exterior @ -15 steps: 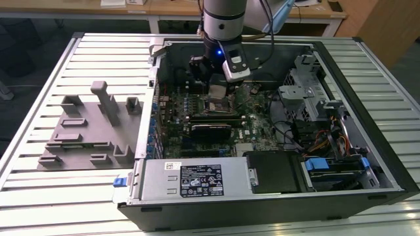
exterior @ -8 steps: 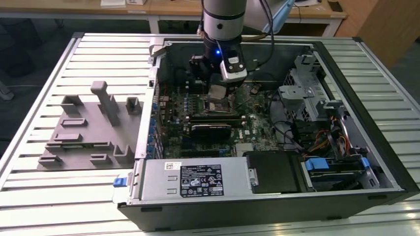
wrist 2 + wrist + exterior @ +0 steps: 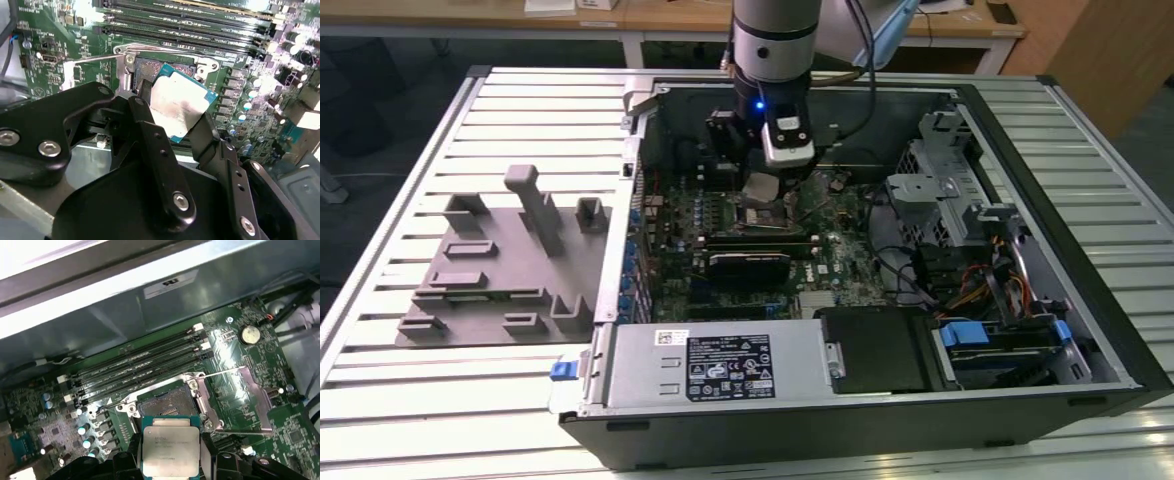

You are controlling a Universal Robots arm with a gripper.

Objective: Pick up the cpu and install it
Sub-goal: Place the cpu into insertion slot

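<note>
The cpu (image 3: pixel 180 106) is a small square chip with a silver top and a thin blue-green rim. My gripper (image 3: pixel 176 117) is shut on it, a black finger (image 3: pixel 150 125) against each of two opposite edges. In the first wrist view the cpu (image 3: pixel 170 445) hangs level just short of the open motherboard socket (image 3: pixel 167 404), whose metal frame (image 3: pixel 239 402) is swung aside. In the exterior view the gripper (image 3: pixel 766 188) hovers low inside the open computer case, right above the socket (image 3: pixel 767 212), and the cpu (image 3: pixel 762 187) is tilted.
Several memory slots (image 3: pixel 140 367) run beside the socket, with capacitors (image 3: pixel 85 430) close by. The case wall (image 3: pixel 640 170), drive cage (image 3: pixel 947 190) and power supply (image 3: pixel 720 365) hem in the board. A grey tray (image 3: pixel 507 270) with upright fixtures sits on the slatted table at the exterior view's left.
</note>
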